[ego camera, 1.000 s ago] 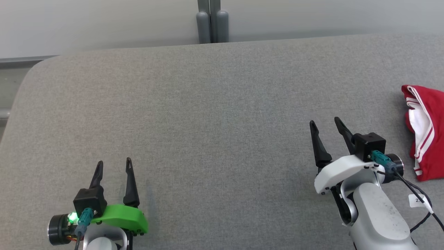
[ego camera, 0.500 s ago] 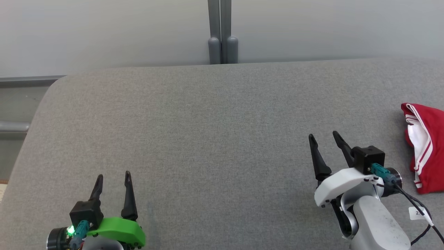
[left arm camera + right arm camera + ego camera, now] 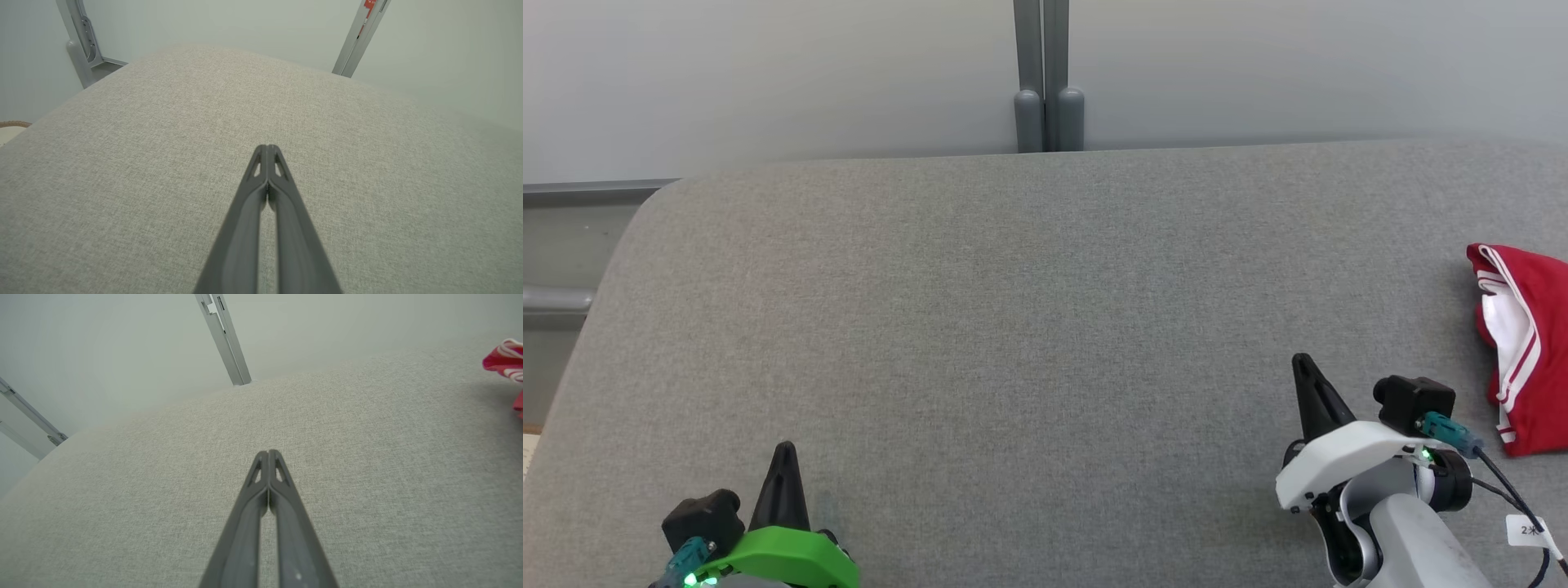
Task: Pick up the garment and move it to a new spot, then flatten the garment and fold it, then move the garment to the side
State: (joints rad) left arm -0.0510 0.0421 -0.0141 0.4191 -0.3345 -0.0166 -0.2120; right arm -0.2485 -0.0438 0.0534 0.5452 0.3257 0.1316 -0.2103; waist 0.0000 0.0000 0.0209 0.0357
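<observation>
1. The garment (image 3: 1529, 351), red with white stripes and a white inner part, lies folded on the right side of the bench (image 3: 1029, 310). It sits at the right edge of the head view, which cuts part of it off.
2. The bench is covered in grey woven cloth and has a rounded corner at the far left.
3. The right pincer (image 3: 1304, 363) is at the near right, rising from a white housing (image 3: 1339, 465). Its two dark fingers are pressed together into a single point and hold nothing.
4. This pincer is left of the garment, near it but apart, with bare grey cloth between them.
5. In the right wrist view the fingers meet tip to tip over bare cloth. The garment appears there as a red and white fold at the right edge, well away from the tips.
6. The left pincer (image 3: 784, 451) is at the near left, above a green housing (image 3: 776, 559). Its fingers are also closed flat against each other and are empty.
7. The left wrist view shows those joined tips over bare bench cloth.
8. Neither pincer's tips touch the bench.
9. Beyond the far edge there is a pale wall (image 3: 768, 73), with two grey posts (image 3: 1045, 82) side by side at its middle.
10. A black cable with a white tag (image 3: 1529, 531) hangs from the right wrist at the near right.
</observation>
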